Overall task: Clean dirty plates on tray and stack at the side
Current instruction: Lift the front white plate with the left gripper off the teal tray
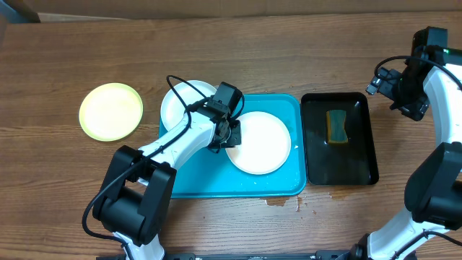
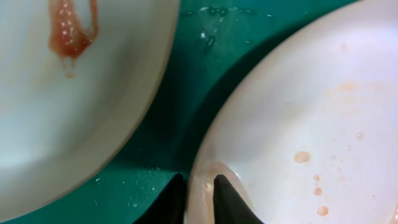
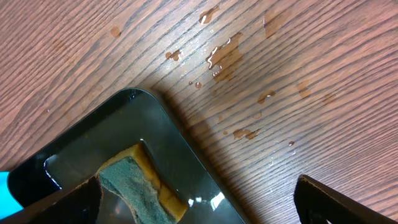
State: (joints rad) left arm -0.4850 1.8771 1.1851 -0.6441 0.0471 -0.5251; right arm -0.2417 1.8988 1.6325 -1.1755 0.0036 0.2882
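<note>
The turquoise tray (image 1: 209,180) holds two white plates. One white plate (image 1: 261,144) lies at the tray's right; my left gripper (image 1: 226,139) is closing on its left rim. In the left wrist view the fingers (image 2: 200,199) stand astride that plate's rim (image 2: 298,124), which has faint orange spots. The other white plate (image 1: 180,101) lies at the tray's back left and carries a reddish smear (image 2: 68,31). The yellow-green plate (image 1: 110,110) sits on the table left of the tray. My right gripper (image 1: 393,87) is open, above the table by the black tray's far right corner.
A narrow black tray (image 1: 339,173) right of the turquoise tray holds water and a yellow-green sponge (image 1: 336,126), which also shows in the right wrist view (image 3: 134,183). Water drops (image 3: 227,56) lie on the wooden table beyond it and by the tray's front (image 1: 278,201).
</note>
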